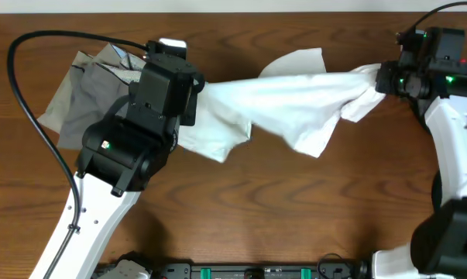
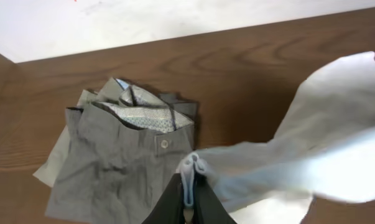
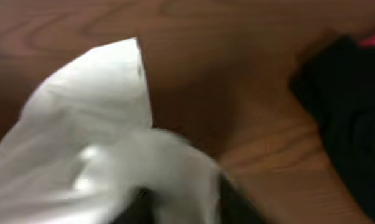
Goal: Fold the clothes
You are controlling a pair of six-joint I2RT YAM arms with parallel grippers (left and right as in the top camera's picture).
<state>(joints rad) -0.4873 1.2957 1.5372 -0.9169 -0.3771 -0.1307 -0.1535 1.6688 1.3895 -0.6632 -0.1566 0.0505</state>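
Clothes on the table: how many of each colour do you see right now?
White: 1, T-shirt
Grey: 1, trousers
Black: 1, garment, blurred in the right wrist view
Total: 3

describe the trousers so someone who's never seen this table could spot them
On the wooden table, look at the far left end, beside the left arm. The trousers lie folded there. Unlike the white T-shirt stretched across the middle, they are grey-khaki, with a waist button and dotted pale lining.
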